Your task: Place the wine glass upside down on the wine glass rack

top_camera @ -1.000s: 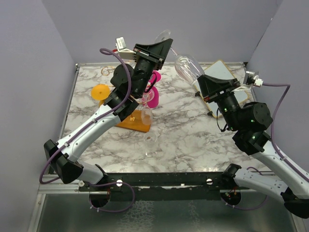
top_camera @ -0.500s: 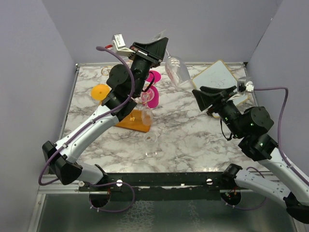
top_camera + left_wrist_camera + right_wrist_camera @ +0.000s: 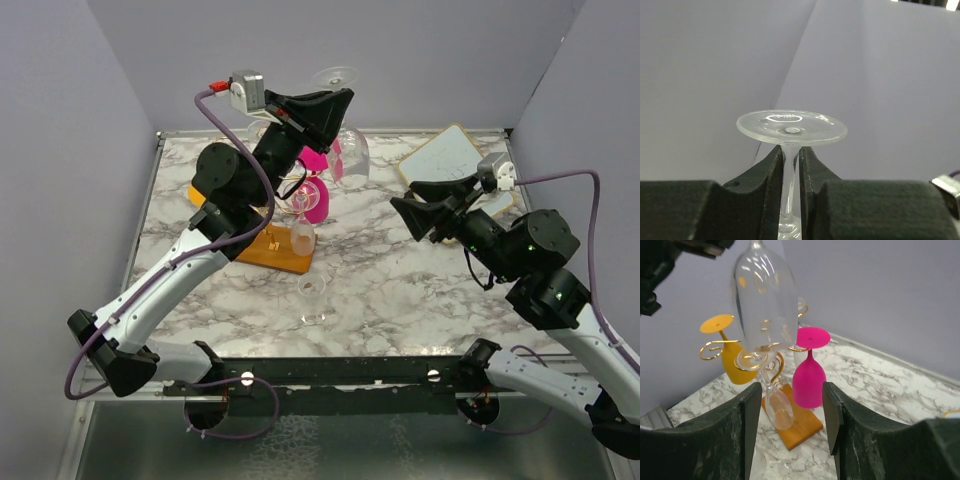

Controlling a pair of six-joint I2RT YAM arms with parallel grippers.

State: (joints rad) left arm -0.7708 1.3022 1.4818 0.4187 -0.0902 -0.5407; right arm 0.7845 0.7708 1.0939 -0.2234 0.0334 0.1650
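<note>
The clear wine glass (image 3: 349, 155) hangs upside down in the air, foot (image 3: 791, 127) on top. My left gripper (image 3: 334, 108) is shut on its stem, just under the foot. In the right wrist view the bowl (image 3: 764, 300) hangs above and in front of the wine glass rack (image 3: 715, 347), a gold wire stand on an orange wooden base (image 3: 275, 250). My right gripper (image 3: 408, 212) is open and holds nothing. It sits to the right of the glass, apart from it.
On the rack hang a pink glass (image 3: 809, 380), a yellow glass (image 3: 732, 365) and a clear flute (image 3: 777, 407). Another clear glass (image 3: 312, 298) sits on the marble table in front of the base. A pale board (image 3: 450, 150) lies at the back right.
My right gripper has opened, let go of the bowl and drawn back and down. The left gripper has swung the glass from tilted to hanging straight down, nearer the rack.
</note>
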